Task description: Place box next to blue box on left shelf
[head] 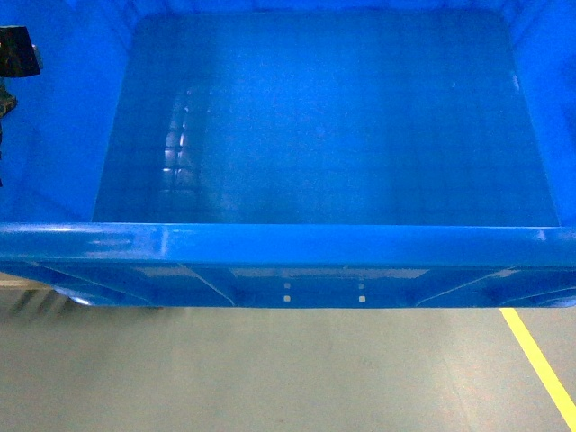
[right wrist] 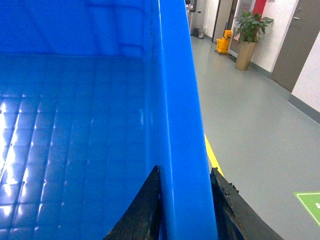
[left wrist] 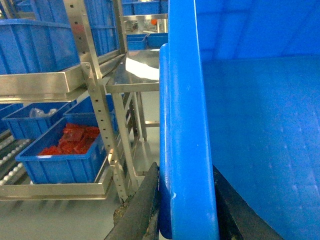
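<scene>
Grey painted floor (head: 270,378) with a yellow line (head: 540,364) at near right; in the right wrist view a corridor runs off with a potted plant (right wrist: 250,35) and doors at far right

Large bright-blue rectangular plastic crate (head: 324,126), empty, fills the head view, held up clear of the floor between both arms. Grid-patterned inner floor, thick rolled rim, ribbed underside at the near wall

Left tool (left wrist: 185,210) closed on the crate's left wall, one finger outside, one inside. Right tool (right wrist: 185,210) gripping the right wall the same way

Metal rack with steel rails (left wrist: 95,85) stands to the left of the crate, well apart yet; smaller blue bins sit on its levels, one with red packets (left wrist: 70,142). White rollers show at the lower left edge

Handling, as judged: crate is stiff and probably light for its bulk while empty, but wide and awkward; smooth glossy plastic looks slippery. Opposite rim walls seem the right hold, the rolled lip stopping a downward slip. Both arms must move together or the walls will twist out
</scene>
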Robot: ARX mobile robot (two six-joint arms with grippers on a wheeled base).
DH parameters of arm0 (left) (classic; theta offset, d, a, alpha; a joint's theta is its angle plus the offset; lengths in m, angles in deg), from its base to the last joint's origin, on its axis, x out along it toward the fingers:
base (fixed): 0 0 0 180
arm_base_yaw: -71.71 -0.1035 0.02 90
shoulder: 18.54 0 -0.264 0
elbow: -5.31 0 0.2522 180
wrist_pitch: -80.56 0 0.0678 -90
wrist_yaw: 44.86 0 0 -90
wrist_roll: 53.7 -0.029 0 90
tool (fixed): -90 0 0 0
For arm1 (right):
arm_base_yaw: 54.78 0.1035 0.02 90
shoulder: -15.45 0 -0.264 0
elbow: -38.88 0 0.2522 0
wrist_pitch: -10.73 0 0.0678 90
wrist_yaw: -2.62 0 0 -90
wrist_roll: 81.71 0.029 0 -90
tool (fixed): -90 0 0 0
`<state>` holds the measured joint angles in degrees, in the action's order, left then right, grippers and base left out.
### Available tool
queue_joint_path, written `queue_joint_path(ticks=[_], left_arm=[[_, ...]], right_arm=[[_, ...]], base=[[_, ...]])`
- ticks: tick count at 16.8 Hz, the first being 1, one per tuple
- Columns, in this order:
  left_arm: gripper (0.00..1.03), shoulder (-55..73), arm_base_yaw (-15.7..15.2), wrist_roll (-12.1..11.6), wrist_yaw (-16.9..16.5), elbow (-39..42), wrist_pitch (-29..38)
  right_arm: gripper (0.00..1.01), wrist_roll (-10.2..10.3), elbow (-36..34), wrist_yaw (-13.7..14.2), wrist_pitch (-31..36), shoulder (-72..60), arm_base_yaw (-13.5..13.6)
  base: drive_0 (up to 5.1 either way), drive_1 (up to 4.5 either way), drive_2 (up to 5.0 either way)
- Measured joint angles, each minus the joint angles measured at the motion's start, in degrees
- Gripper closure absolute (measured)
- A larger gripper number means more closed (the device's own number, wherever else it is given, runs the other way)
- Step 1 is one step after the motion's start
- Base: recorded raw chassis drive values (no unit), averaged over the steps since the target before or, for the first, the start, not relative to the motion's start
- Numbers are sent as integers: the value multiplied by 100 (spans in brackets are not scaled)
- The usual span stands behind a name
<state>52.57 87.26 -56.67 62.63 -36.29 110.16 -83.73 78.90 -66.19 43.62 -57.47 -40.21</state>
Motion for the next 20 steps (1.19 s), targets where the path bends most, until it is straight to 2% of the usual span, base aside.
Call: queue_joint_path(ticks=[20], left_arm=[[85, 20, 9, 2, 4, 2, 2]], right_arm=[[80, 0, -4, 9, -9, -9, 0]], base=[[-3, 429, -435]])
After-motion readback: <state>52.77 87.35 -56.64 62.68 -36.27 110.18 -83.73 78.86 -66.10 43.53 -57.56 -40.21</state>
